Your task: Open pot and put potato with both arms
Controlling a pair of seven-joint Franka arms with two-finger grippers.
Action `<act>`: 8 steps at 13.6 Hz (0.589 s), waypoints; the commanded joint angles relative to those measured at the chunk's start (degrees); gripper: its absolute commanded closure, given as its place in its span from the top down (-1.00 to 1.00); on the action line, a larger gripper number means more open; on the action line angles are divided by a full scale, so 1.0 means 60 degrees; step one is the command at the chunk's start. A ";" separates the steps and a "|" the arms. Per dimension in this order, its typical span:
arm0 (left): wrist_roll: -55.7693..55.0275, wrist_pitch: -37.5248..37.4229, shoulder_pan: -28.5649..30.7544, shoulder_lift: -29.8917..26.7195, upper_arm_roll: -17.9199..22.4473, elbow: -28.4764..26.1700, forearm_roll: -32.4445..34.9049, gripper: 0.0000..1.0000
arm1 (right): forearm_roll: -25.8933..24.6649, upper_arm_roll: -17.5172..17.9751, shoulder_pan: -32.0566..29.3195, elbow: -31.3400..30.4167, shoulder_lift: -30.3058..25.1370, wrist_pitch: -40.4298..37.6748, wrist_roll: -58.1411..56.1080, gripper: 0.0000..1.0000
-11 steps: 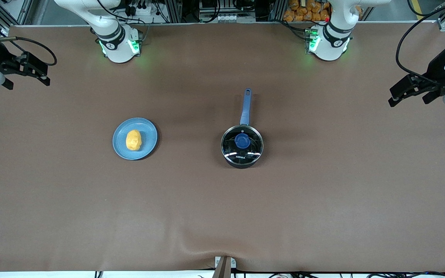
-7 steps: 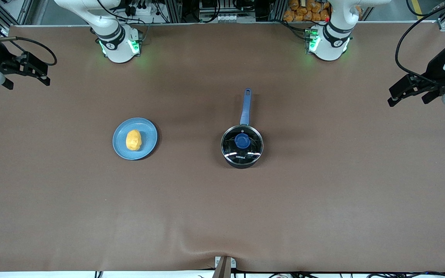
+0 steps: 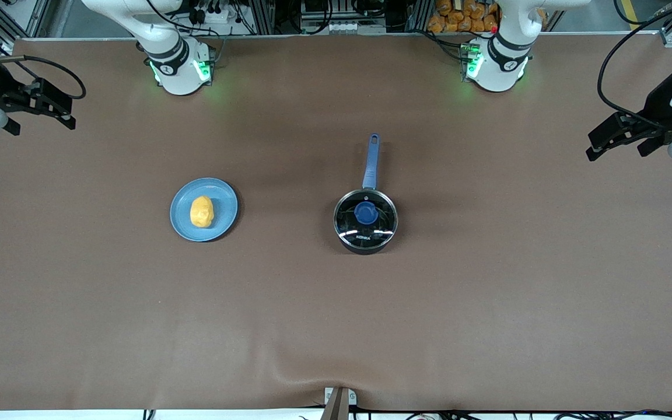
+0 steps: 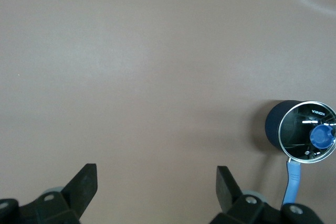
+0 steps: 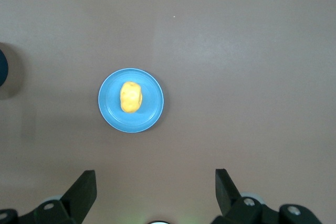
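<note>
Nothing of the task is done yet: the pot (image 3: 366, 220) sits on the tabletop (image 3: 487, 303) with its glass lid (image 3: 366, 217) still on, and the potato (image 3: 201, 211) lies on a blue plate (image 3: 222, 201) well apart from the pot, toward the right arm's end. The left gripper (image 3: 619, 137) and the right gripper (image 3: 44, 111) both hang with jaws apart, empty, over the tabletop's ends, each far from the pot, so lifting the lid and moving the potato are both left to do.

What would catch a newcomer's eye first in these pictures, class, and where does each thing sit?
The yellow potato stands out, lying on a blue plate toward the right arm's end of the table. Beside it, mid-table, sits the black pot, its glass lid on. The left gripper and right gripper wait open at the table's ends.
</note>
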 commanded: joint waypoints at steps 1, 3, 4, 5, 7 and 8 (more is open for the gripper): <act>0.0194 -0.0441 -0.0044 -0.0183 0.0076 -0.0180 -0.0075 1.00 | -0.0037 0.0050 -0.0081 -0.0024 -0.0046 -0.0072 -0.0015 1.00; 0.0209 -0.0561 -0.0044 -0.0197 0.0091 -0.0137 -0.0075 1.00 | -0.0023 0.0050 -0.0081 -0.0009 -0.0046 -0.0072 -0.0015 1.00; 0.0209 -0.0561 -0.0044 -0.0197 0.0091 -0.0093 -0.0089 1.00 | -0.0023 0.0050 -0.0067 -0.0009 -0.0046 -0.0072 -0.0015 1.00; 0.0209 -0.0576 -0.0001 -0.0183 0.0091 -0.0078 -0.0089 1.00 | -0.0023 0.0050 -0.0081 -0.0009 -0.0046 -0.0072 -0.0015 1.00; 0.0238 -0.0576 0.0131 -0.0037 0.0018 -0.0078 -0.0177 1.00 | -0.0023 0.0050 -0.0110 -0.0009 -0.0046 -0.0072 -0.0015 1.00; 0.0253 -0.0576 0.0146 -0.0036 0.0018 -0.0064 -0.0177 1.00 | -0.0023 0.0050 -0.0111 -0.0009 -0.0046 -0.0072 -0.0015 1.00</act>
